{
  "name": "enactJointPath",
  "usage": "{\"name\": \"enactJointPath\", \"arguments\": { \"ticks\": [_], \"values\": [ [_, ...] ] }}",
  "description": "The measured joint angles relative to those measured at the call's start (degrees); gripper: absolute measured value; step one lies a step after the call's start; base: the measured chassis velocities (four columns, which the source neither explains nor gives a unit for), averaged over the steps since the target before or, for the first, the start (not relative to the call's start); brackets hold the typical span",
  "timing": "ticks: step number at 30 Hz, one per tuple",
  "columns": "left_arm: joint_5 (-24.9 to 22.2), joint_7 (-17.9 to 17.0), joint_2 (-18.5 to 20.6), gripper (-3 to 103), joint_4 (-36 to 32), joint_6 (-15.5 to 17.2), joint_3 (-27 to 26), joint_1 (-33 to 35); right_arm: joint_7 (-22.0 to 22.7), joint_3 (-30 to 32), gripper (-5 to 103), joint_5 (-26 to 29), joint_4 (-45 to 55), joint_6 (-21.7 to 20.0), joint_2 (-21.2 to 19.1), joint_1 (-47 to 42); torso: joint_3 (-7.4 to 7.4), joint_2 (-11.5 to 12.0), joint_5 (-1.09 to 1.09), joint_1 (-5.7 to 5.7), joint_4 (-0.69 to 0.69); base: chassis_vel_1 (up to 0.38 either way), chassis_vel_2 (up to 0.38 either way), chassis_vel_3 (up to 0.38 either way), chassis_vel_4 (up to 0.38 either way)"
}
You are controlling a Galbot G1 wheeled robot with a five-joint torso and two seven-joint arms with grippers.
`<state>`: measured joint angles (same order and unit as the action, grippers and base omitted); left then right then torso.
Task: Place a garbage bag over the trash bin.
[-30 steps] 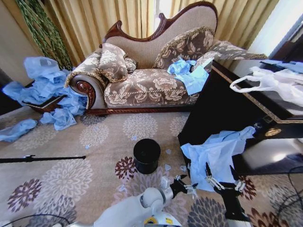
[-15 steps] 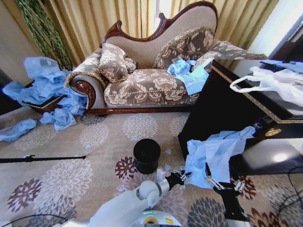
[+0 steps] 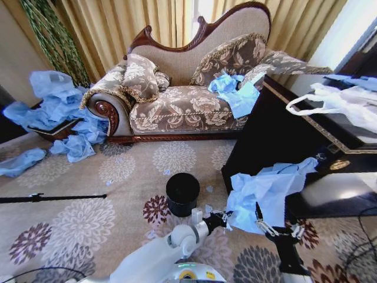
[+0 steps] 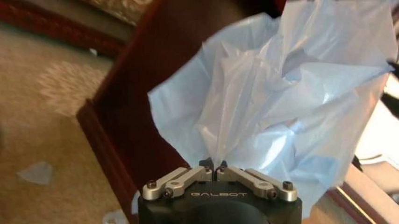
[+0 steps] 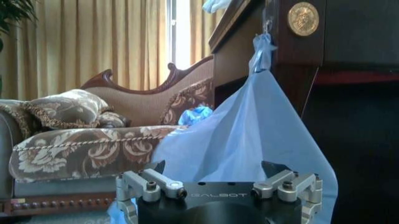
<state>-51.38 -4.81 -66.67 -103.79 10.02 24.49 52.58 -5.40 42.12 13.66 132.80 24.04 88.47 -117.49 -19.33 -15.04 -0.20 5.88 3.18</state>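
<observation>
- Left end effector [image 3: 224, 220] pinches the bag [image 3: 265, 191] at its near-left edge.
- Right end effector [image 3: 275, 218], jaws wide, sits in front of the bag.
- Bin [image 3: 182, 193] stands left of both, nearer the left arm.

I log the trash bin [image 3: 182, 193] on the carpet [image 3: 82, 224], centre, in front of the sofa [image 3: 188, 88]. The table [image 3: 277, 135] stands right of the bin. The garbage bag [image 3: 268, 191] hangs at the table's near left corner, right of the bin. My left gripper [image 3: 225, 219] sits at the bag's lower left edge, near and right of the bin, fingers [image 4: 206, 169] pinched on the plastic. My right gripper [image 3: 275, 223] is in front of the bag, right of the left one.
</observation>
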Motion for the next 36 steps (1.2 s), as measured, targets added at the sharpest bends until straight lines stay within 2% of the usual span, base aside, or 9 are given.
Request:
{"name": "enactJointPath", "arguments": {
  "ticks": [9,10,12,22,27,29,32,33,36],
  "values": [
    [-2.4,-3.2,4.1,0,-5.2,2.0,-8.6,2.2,0.2,0.1,100,0.4,0.7,-0.4,-0.4,0.3,0.0,0.0,0.0,0.0,-0.01,0.0,0.0,0.0,0.0],
    [-3.3,-4.1,5.4,0,-6.5,2.8,-12.1,3.1,0.2,0.0,100,0.5,0.9,-0.5,-0.4,0.4,0.0,0.0,-0.01,0.0,-0.01,0.0,0.0,0.0,0.0],
    [-4.1,-4.6,6.4,0,-7.7,3.1,-15.1,3.9,0.2,-0.1,100,0.5,1.0,-0.5,-0.4,0.4,0.0,0.0,0.0,0.0,-0.01,0.0,0.0,0.0,0.0],
    [-6.2,-4.8,9.4,0,-10.6,3.7,-23.2,8.2,0.2,-0.7,100,0.5,1.0,-0.5,-0.5,0.7,0.0,0.0,-0.01,0.0,-0.01,0.0,0.0,0.0,0.0],
    [-9.4,-5.3,11.9,0,-14.9,4.3,-28.0,9.8,-0.4,-2.1,100,1.6,0.8,-1.7,-1.6,1.9,0.0,0.0,0.0,0.0,-0.01,0.0,0.0,0.0,0.0],
    [-13.0,-6.5,15.1,0,-18.2,4.5,-30.4,9.7,-1.0,-4.5,100,3.8,-0.3,-3.3,-2.5,2.7,0.0,0.0,-0.01,0.0,-0.02,0.0,0.0,0.0,0.0],
    [-15.3,-7.0,17.2,0,-19.8,4.6,-30.8,9.2,-1.7,-5.9,100,4.9,-2.0,-3.8,-2.7,3.0,0.0,0.0,0.0,0.0,-0.01,0.0,0.0,0.0,0.0],
    [-16.9,-7.4,19.0,0,-21.3,4.7,-31.0,8.7,-2.3,-7.5,100,5.5,-4.6,-4.0,-2.8,3.7,0.0,0.0,0.01,0.0,0.0,0.0,0.0,0.0,0.0],
    [-18.3,-8.0,20.0,0,-22.2,5.0,-31.1,8.2,-3.1,-9.0,100,5.7,-7.4,-4.0,-3.0,4.2,0.0,0.0,0.01,0.0,-0.02,0.0,0.0,0.0,0.0]
  ]
}}
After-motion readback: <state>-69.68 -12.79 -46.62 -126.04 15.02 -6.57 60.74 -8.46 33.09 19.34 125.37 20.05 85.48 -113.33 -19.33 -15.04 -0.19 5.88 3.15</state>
